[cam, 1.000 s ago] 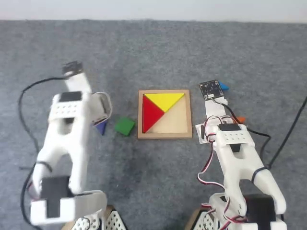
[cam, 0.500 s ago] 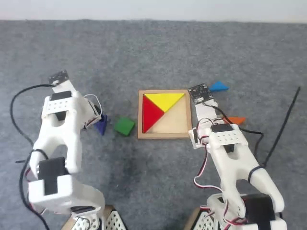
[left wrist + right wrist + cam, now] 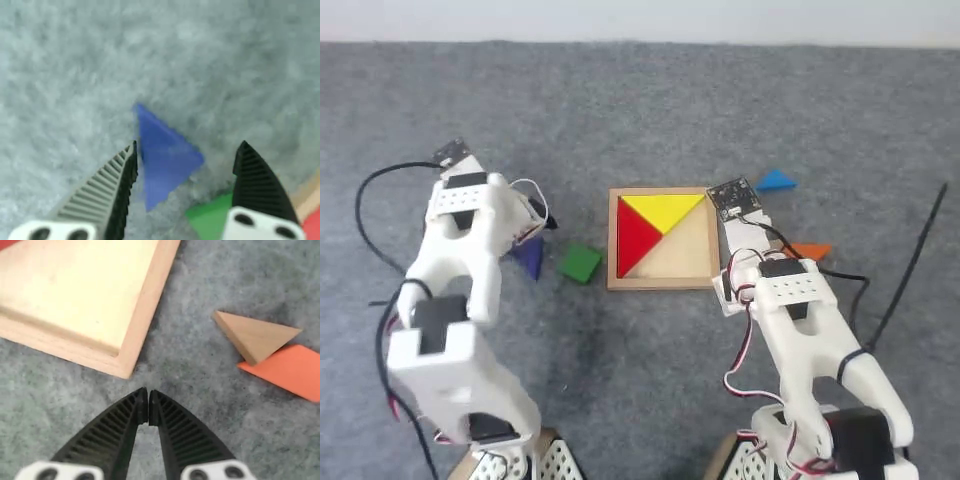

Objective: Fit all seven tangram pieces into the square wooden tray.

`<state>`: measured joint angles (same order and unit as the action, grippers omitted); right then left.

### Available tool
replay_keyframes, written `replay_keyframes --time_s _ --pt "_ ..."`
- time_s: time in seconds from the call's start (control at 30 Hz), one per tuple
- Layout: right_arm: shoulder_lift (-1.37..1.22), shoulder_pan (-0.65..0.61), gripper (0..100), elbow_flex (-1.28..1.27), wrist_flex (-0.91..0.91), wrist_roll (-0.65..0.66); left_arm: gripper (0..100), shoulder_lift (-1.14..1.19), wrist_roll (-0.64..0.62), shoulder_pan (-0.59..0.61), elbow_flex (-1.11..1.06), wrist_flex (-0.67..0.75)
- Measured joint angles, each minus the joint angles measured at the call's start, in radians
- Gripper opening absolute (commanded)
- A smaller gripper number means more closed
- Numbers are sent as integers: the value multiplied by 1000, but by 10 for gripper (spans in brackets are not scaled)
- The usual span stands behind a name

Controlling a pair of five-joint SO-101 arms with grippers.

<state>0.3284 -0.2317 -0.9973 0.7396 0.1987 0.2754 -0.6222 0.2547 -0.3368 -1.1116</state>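
Note:
The square wooden tray (image 3: 712, 240) holds a yellow triangle (image 3: 663, 208) and a red triangle (image 3: 637, 240). Left of it lie a green square (image 3: 580, 263) and a dark blue triangle (image 3: 528, 257). My left gripper (image 3: 188, 146) hangs open over the blue triangle (image 3: 165, 155), one finger on each side, with the green square (image 3: 212, 217) just beyond. My right gripper (image 3: 148, 407) is shut and empty, just off the tray's corner (image 3: 125, 367). A tan wooden triangle (image 3: 255, 337) and an orange piece (image 3: 287, 370) lie beside it on the carpet.
A light blue triangle (image 3: 776, 180) lies on the grey carpet right of the tray's far corner, and the orange piece (image 3: 810, 250) sits to the tray's right. Cables trail from both arms.
The left arm has swung and settled its wrist over the blue triangle. The right arm has shifted left, closer to the tray. No piece has moved.

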Motion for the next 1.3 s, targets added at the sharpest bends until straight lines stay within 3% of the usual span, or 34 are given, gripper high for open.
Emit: replay_keyframes --time_s 0.27,0.63,0.87,1.07,1.3 --pt "0 0 19 0 6 0 304 100 -3 0 112 -94" --pt "0 0 19 0 6 0 261 117 -26 -2 118 -104" --pt "0 -28 19 0 6 2 260 204 -61 0 241 -193" --pt "0 -32 19 0 6 3 201 307 -61 -3 404 -311" --pt "0 -34 19 0 5 3 197 325 -61 -6 442 -322"
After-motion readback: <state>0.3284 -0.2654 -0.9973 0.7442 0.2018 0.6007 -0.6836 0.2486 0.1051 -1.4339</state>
